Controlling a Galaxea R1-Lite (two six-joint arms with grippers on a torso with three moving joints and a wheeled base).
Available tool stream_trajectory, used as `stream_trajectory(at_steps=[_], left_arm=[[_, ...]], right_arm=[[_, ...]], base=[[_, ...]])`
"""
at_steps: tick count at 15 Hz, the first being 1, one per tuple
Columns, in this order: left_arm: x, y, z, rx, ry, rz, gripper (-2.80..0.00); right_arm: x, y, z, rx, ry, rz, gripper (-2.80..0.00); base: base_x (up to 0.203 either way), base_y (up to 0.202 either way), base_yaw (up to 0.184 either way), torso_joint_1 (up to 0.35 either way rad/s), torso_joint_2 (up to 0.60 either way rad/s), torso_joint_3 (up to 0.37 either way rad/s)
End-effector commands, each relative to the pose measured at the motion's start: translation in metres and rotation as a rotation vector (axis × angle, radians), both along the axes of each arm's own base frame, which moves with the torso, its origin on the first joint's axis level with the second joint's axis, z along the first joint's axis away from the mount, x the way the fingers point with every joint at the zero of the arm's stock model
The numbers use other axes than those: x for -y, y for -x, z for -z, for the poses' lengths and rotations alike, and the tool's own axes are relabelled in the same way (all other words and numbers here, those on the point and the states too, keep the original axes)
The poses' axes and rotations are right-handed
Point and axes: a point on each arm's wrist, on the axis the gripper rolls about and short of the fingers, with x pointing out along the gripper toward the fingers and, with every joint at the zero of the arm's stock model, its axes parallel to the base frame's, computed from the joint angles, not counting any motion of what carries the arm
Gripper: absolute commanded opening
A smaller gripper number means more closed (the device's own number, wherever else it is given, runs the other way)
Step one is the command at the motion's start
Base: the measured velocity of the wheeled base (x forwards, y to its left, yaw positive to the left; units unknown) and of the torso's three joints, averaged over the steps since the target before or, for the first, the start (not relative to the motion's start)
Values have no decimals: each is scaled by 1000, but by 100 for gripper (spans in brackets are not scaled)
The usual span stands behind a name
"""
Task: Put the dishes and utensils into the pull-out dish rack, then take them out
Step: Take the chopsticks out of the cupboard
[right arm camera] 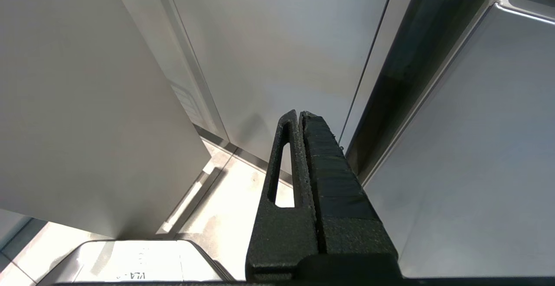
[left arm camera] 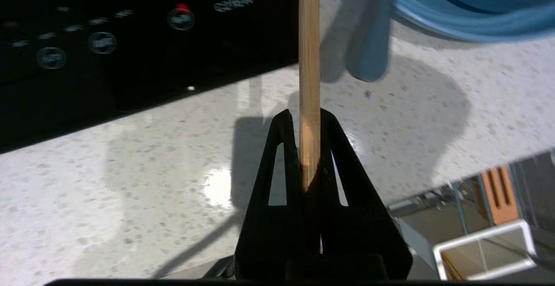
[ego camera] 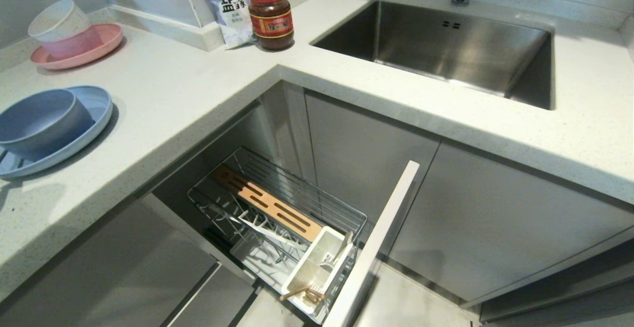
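My left gripper [left arm camera: 308, 112] is shut on a light wooden chopstick [left arm camera: 309, 52] and hovers over the speckled countertop [left arm camera: 130, 182]; it is outside the head view. Just beyond it is the rim of the light-blue plate [left arm camera: 455, 24], with a blurred blue handle-like piece [left arm camera: 368, 43] beside it. In the head view the light-blue bowl [ego camera: 37, 121] sits on the plate [ego camera: 94, 106] at the counter's left edge. The pull-out dish rack [ego camera: 317, 195] stands open below, with its wooden strip [ego camera: 270, 203] and white caddy [ego camera: 317, 267]; wooden stick ends [ego camera: 302, 293] poke from the caddy. My right gripper [right arm camera: 299, 113] is shut and empty beside cabinet fronts.
A pink plate [ego camera: 101, 44] with stacked white and pink bowls stands at the back left. A red-lidded jar [ego camera: 270, 17] and a salt bag [ego camera: 228, 5] sit in the corner by the steel sink [ego camera: 446, 49]. A black cooktop [left arm camera: 130, 39] lies near the left gripper. The rack's front panel [ego camera: 376, 243] juts out.
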Motion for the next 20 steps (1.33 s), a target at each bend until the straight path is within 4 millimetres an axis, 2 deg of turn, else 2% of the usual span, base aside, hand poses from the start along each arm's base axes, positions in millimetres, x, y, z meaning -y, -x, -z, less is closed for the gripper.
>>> stream_trajectory(at_steps=[1, 4, 9, 20], left_arm=[[1, -2, 0, 6, 16, 34, -280], [0, -7, -2, 32, 8, 74, -280], [-11, -29, 3, 17, 27, 108, -280], [-18, -43, 4, 29, 69, 170, -280]], right_arm=[[0, 0, 0, 3, 0, 1, -280], [0, 0, 0, 3, 0, 0, -280], [0, 0, 0, 3, 0, 0, -280], [0, 0, 0, 3, 0, 1, -280]], base=[[0, 0, 0, 0, 0, 0], [0, 0, 0, 0, 0, 0], [0, 0, 0, 0, 0, 0], [0, 0, 0, 0, 0, 0]])
